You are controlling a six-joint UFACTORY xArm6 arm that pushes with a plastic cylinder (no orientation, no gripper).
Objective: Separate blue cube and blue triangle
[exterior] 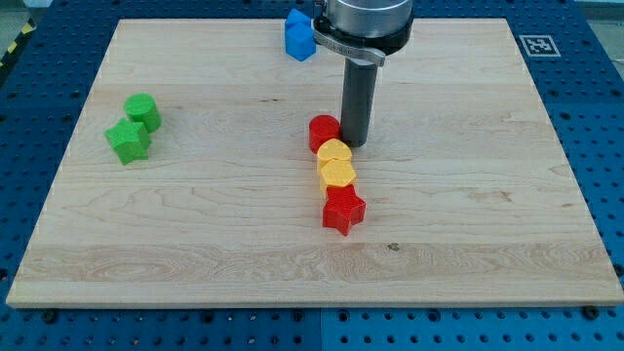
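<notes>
My tip [355, 144] sits mid-frame beside red block [324, 132]; no claw on this rod. Blue blocks [299, 35] touch together at tabletop [195, 244] top centre, up-left of tip, partly hidden.

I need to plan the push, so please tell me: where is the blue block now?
The blue block sits at the view's top edge of the board, just left of the arm, far above my tip and the red cylinder.
</notes>
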